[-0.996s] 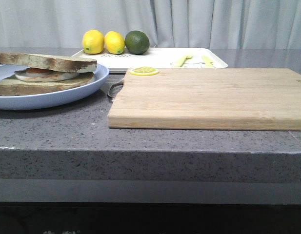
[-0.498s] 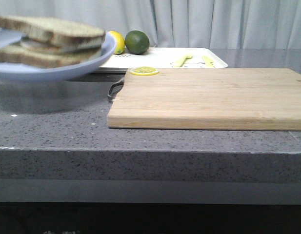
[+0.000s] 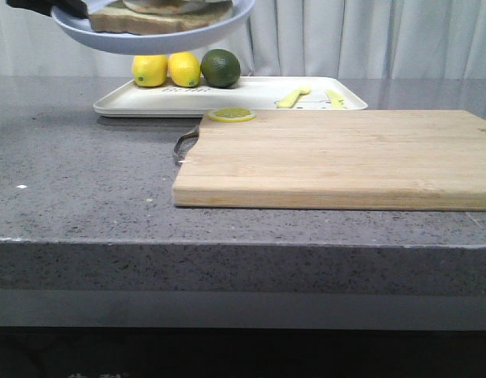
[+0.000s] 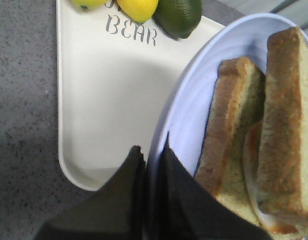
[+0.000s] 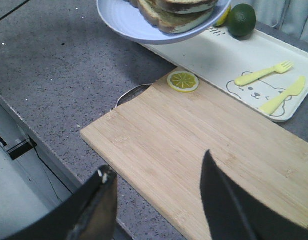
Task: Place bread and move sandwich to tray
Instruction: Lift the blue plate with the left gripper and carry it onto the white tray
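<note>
A: Item one, nearest the front edge?

B: Speckled grey stone counter (image 3: pixel 85 197). On it, a light wooden rectangular cutting board (image 3: pixel 337 157) with a metal loop handle at its 9 o'clock end. A round yellow lemon slice (image 3: pixel 232 115) lies on the board's far corner by that handle.

A: The right gripper (image 5: pixel 158 200)?

B: It hangs above the near part of the board, its two dark fingers spread wide, nothing between them.

A: Behind the board?

B: A large flat white rectangular tray (image 3: pixel 148 101) with a low rim and rounded corners, resting on the counter just beyond the board. It is printed with a bear face and the word "BEAR". Toward its 3 o'clock end lie a pale yellow plastic fork (image 5: pixel 257 74) and a matching knife (image 5: pixel 283 95). At its far rim, toward 9 o'clock, sit two yellow lemons (image 3: pixel 168 69) and a dark green lime (image 3: pixel 220 68), side by side.

A: The sandwich?

B: Brown-crusted bread slices with a fried egg between them (image 4: pixel 258 150), on a wide, shallow, pale blue plate (image 3: pixel 148 35). The plate is in the air, tilted, above the tray's 9 o'clock end, clear of the fruit.

A: Held by?

B: The left gripper (image 4: pixel 151 165), fingers pinched together on the plate's rim.
</note>
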`<state>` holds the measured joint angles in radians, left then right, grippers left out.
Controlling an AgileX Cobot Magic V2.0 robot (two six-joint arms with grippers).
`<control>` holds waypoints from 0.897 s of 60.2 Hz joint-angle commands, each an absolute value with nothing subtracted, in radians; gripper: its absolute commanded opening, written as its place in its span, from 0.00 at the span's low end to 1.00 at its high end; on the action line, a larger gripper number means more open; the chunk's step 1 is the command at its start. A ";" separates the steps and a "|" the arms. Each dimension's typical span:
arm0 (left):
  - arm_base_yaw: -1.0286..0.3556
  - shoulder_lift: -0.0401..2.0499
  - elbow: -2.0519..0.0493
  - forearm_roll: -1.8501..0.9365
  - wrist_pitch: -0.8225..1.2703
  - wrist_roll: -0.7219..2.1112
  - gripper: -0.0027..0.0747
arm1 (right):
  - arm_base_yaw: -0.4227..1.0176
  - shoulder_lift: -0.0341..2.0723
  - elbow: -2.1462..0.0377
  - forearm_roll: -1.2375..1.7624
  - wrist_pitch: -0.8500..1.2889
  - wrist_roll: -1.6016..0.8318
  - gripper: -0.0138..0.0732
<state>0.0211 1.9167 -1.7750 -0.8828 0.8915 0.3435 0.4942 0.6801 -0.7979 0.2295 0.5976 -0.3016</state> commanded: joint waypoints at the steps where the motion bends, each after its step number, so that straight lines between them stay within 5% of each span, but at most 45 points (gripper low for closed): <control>1: -0.006 1.919 -1.910 -0.877 0.857 0.214 0.01 | 0.493 0.678 -0.821 0.232 0.520 -0.311 0.62; 31: -0.034 2.135 -2.147 -0.705 0.878 0.021 0.04 | 0.493 0.678 -0.821 0.232 0.520 -0.311 0.62; 54: -0.028 2.127 -2.147 -0.702 0.880 0.021 0.48 | 0.493 0.678 -0.821 0.232 0.520 -0.311 0.62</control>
